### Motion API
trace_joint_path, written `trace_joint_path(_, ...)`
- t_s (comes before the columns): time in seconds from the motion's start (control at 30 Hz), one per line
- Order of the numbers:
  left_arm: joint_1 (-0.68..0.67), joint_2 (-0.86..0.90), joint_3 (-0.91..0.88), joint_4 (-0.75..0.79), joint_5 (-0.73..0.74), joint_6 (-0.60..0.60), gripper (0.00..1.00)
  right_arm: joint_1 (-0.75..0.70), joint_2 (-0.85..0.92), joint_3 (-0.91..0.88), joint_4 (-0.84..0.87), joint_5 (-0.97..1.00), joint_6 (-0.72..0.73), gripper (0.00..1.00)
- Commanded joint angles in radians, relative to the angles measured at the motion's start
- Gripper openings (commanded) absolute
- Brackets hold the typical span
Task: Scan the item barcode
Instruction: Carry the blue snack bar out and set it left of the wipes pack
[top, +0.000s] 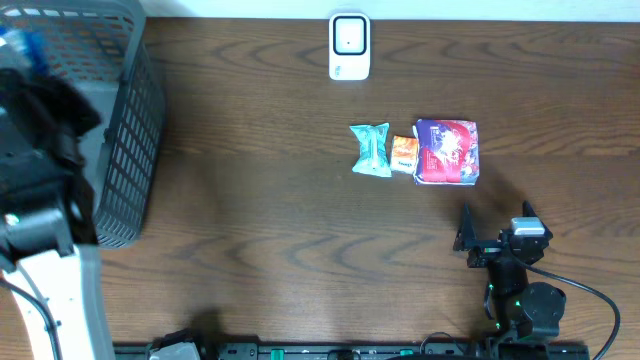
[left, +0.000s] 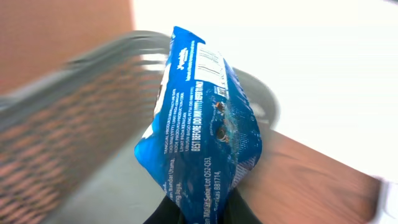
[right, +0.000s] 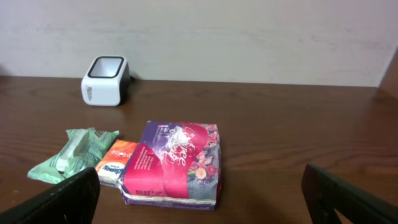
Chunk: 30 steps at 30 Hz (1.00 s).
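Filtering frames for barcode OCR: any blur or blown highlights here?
Left wrist: basket motion-blurred, background blown white, blue packet print legible. Overhead: left arm soft at frame edge. Right wrist: sharp, evenly lit, no glare on purple pack.

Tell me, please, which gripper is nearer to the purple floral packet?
Right. The right gripper hangs open close by the purple floral packet; the left gripper is far off over the basket, shut on a blue packet.
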Motion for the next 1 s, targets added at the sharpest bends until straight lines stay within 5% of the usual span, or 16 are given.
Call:
trace_joint_path(0.0,-0.125,-0.039,0.014,0.010,0.174,-0.016,0.08,-0.005,-0.004,-0.003,-0.002,-0.003,0.014,0.99)
trace_joint_path(0.17,-0.343,0.011,0.005,0.010,0.370,-0.015,0.07,-0.005,-0.004,-0.003,-0.002,-0.002,0.014,0.99)
trace_joint_path(0.5,-0.584,0.366,-0.008,0.022,0.354,0.028,0.07,-0.005,-0.004,-0.003,-0.002,-0.002,0.014,0.99)
trace_joint_path(0.67,-0.603,0.544,-0.008,0.063,0.229,-0.112,0.07,-0.005,-0.004,-0.003,-0.002,-0.002,0.014,0.99)
trace_joint_path(0.97,-0.616,0.731,-0.008,0.164,0.248,-0.356,0.07,-0.005,-0.004,-0.003,-0.002,-0.002,0.014,0.99)
